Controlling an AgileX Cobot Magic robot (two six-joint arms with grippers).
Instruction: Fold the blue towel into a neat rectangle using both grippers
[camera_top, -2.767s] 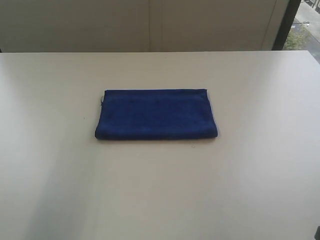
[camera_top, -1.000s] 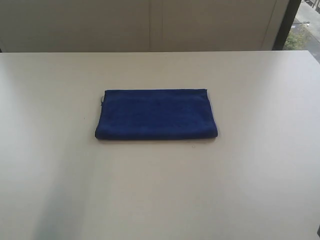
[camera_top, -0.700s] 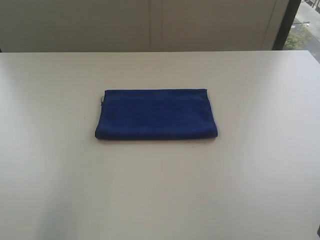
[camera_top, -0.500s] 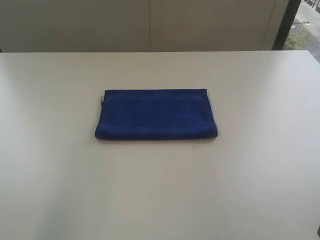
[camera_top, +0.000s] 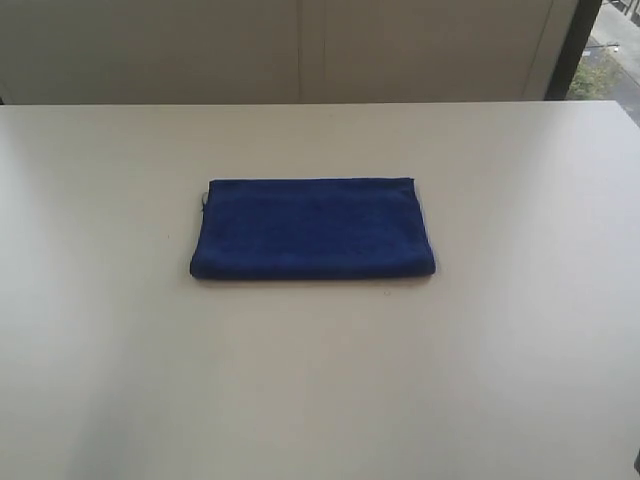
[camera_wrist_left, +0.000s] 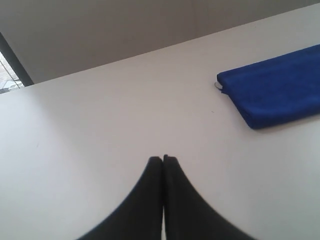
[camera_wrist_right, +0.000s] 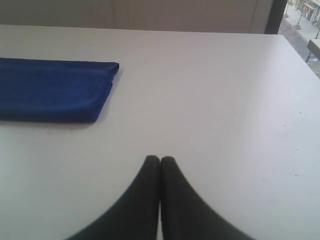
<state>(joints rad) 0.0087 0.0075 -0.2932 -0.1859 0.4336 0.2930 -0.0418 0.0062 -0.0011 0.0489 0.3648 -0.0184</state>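
Lying flat mid-table, the deep royal-blue soft microfibre towel has its long edges running left to right on the plain off-white table top. It already reads as a tidy rectangle several layers thick. The near edge is rounded like a fold, and the near right corner bulges slightly. A small pale scrap or thread sticks out at the far left corner.

Handling, as a judgement:
- Light, limp, no stiffness of its own; it will sag wherever it is not held.
- The nap should grip the pads well, so slipping out is unlikely.
- The stacked layers may slide or peel apart if only the top one is caught.
- Best hold: the corners of one short end, one per arm, pinching through all layers with a finger worked under the edge.

Left gripper, black with narrow tapering fingers: tips pressed together, nothing between them. It sits over bare table off the towel's left end, well apart from it.

Right gripper, same black build: tips likewise pressed together and empty. It is off the towel's right end with clear table between.

Neither arm shows in the exterior view.
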